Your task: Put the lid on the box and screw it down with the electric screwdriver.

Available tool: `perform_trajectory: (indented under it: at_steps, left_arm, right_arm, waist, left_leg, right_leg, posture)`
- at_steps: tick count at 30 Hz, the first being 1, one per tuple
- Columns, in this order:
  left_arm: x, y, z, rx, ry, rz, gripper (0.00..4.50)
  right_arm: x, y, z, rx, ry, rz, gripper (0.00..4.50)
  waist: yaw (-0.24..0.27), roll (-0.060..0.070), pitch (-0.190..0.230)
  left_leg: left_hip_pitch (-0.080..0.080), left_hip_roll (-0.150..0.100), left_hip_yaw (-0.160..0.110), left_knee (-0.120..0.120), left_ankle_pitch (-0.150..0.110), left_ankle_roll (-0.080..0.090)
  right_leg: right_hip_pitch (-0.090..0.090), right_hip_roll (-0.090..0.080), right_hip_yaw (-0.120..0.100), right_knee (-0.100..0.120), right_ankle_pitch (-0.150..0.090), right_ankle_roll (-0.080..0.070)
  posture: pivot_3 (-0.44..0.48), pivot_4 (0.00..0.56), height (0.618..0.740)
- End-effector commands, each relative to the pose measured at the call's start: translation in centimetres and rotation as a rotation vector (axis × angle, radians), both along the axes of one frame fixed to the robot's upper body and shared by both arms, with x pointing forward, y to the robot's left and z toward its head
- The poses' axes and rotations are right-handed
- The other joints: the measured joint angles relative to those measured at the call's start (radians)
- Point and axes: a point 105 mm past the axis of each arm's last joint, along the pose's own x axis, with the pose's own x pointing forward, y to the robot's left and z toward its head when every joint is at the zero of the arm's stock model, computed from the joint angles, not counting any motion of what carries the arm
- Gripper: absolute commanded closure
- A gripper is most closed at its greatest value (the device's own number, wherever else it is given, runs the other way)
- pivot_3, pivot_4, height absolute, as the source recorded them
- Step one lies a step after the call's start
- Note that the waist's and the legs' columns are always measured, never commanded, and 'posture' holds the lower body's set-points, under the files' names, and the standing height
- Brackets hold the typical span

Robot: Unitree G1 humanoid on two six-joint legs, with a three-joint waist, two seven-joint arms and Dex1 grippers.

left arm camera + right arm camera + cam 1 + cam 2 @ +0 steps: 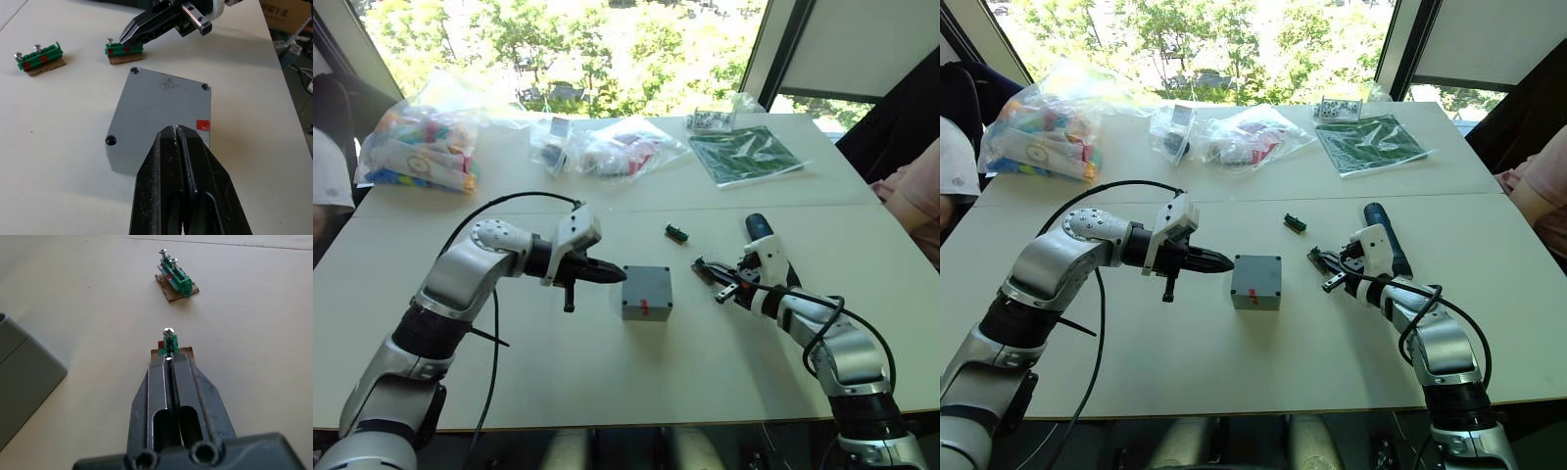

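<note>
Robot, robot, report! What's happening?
Left pincer shut, by the lidded box. Right pincer shut at green screw holder. Screwdriver untouched.

Box (pixel 156 122) matt grey plastic; table (pixel 607 382) smooth, matt white.

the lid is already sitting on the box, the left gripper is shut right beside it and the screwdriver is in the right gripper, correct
Not quite. The electric screwdriver lies on the table beyond the right gripper, which is shut at a small green screw holder, as the right wrist view shows. The rest holds: the lid sits on the box, and the left gripper is shut beside it.
</note>
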Motion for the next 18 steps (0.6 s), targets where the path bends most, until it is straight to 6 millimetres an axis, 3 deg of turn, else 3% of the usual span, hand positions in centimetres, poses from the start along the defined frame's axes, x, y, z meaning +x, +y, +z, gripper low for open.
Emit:
perform_trajectory:
  at_steps: [1, 13, 18]
  left_arm:
    - [0.1, 0.1, 0.9, -0.015, -0.042, 0.002, 4.50]
    - [0.7, 0.8, 0.5, -0.018, -0.026, 0.026, 4.50]
    - [1.0, 1.7, 0.7, -0.028, -0.018, 0.053, 4.50]
  right_arm:
    - [0.2, 0.2, 1.1, 0.014, -0.047, 0.003, 4.42]
    - [-0.9, 0.3, 4.2, 0.061, -0.128, 0.022, 4.42]
    - [-2.1, 2.5, 6.9, 0.112, -0.185, 0.111, 4.42]
  waist:
    - [0.000, 0.000, 0.000]
    - [0.001, 0.000, 0.000]
    - [-0.001, 0.000, 0.000]
  left_leg:
    - [0.000, 0.000, 0.000, 0.000, 0.000, 0.000]
    - [0.000, 0.000, 0.000, 0.000, 0.000, 0.000]
    - [0.000, 0.000, 0.000, 0.000, 0.000, 0.000]
  right_leg:
    - [0.000, 0.000, 0.000, 0.000, 0.000, 0.000]
    - [0.000, 0.000, 0.000, 0.000, 0.000, 0.000]
    - [0.000, 0.000, 0.000, 0.000, 0.000, 0.000]
  posture:
    - [0.000, 0.150, 0.740]
    - [0.000, 0.150, 0.740]
    - [0.000, 0.150, 0.740]
